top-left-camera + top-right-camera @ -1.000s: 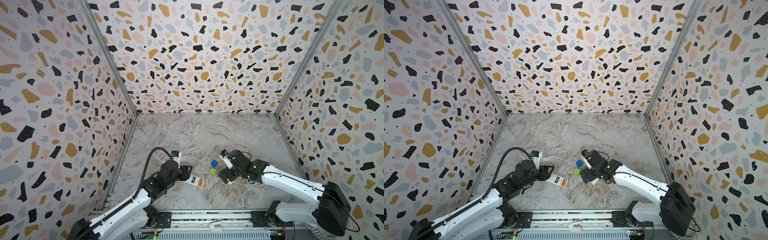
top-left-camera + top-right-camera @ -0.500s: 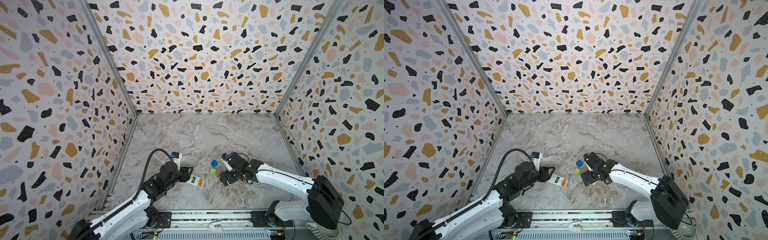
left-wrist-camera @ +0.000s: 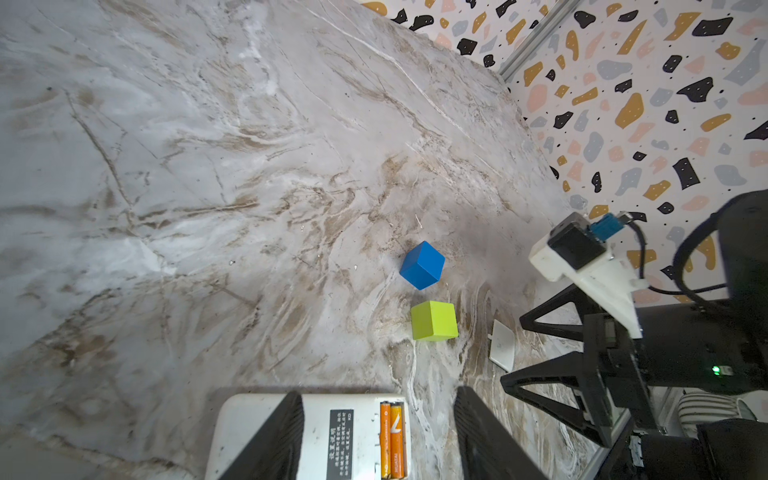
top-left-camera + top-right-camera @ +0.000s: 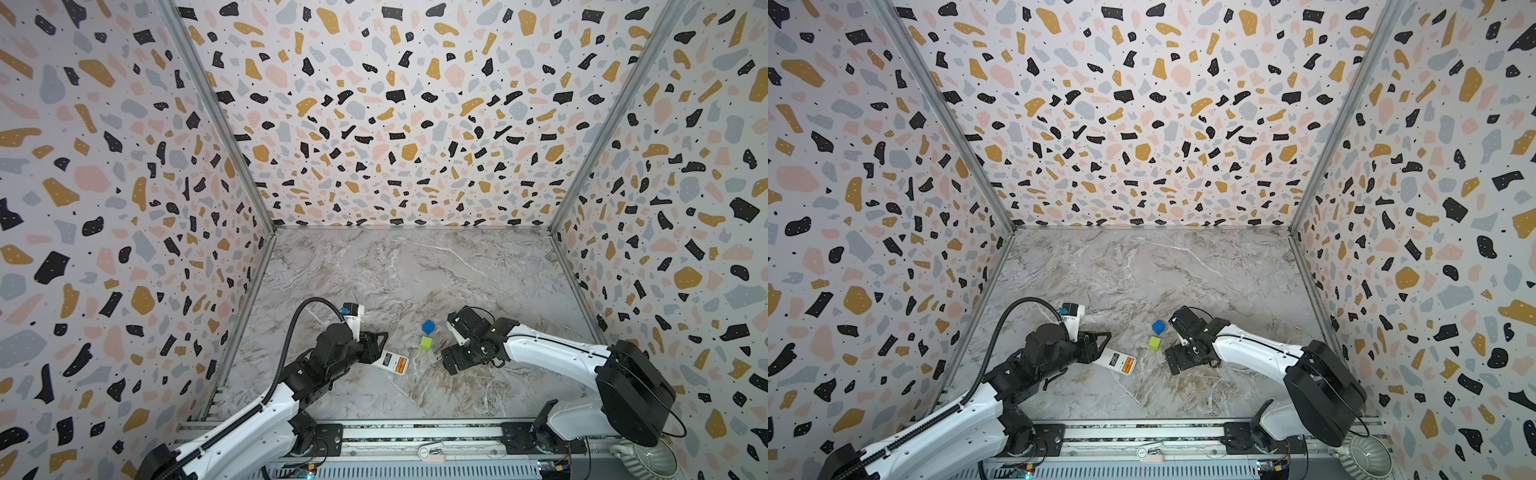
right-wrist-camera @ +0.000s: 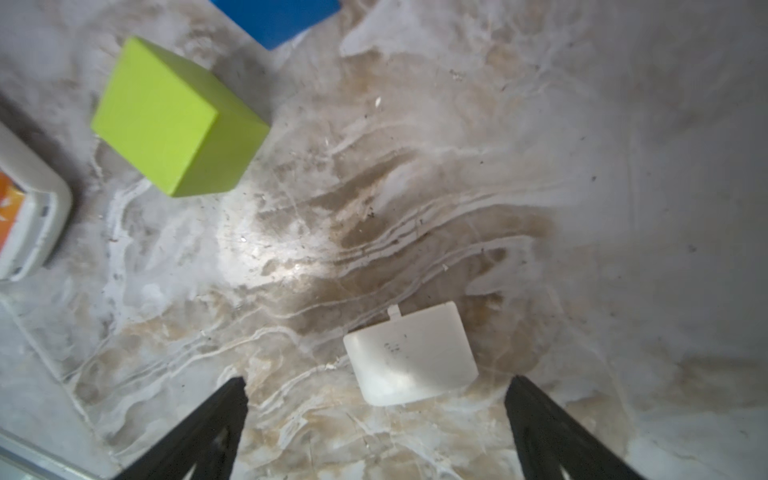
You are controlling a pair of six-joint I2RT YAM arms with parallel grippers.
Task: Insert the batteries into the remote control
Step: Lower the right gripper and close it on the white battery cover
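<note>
Two robot arms reach over one grey marble table (image 4: pixel 415 270) enclosed by speckled walls (image 4: pixel 374 124).

One remote control (image 3: pixel 328 415) lies near the front left of the table with its white back facing up. Its battery bay is uncovered. The two batteries (image 3: pixel 391 440), both orange, sit in the bay side by side.

In both top views the left gripper (image 4: pixel 376 343) covers the end of the remote away from the batteries. In the left wrist view its two black fingers (image 3: pixel 270 436) stand partly apart. One crosses the remote's back. The other is just beside the remote's edge, with bare marble between the two, so nothing is clamped. Whether the crossing finger touches the remote cannot be told.

Two cubes stand just to the right of the remote. One blue cube (image 4: pixel 428 327) is farther back, and one green cube (image 4: pixel 425 343) is near it, toward the front.

The right gripper (image 5: pixel 378 384) sits low over the table to the right of the cubes, its jaws spread wide and holding nothing. One small white piece (image 5: pixel 411 353) with a tab lies flat on the marble between its fingertips and just ahead of them.
</note>
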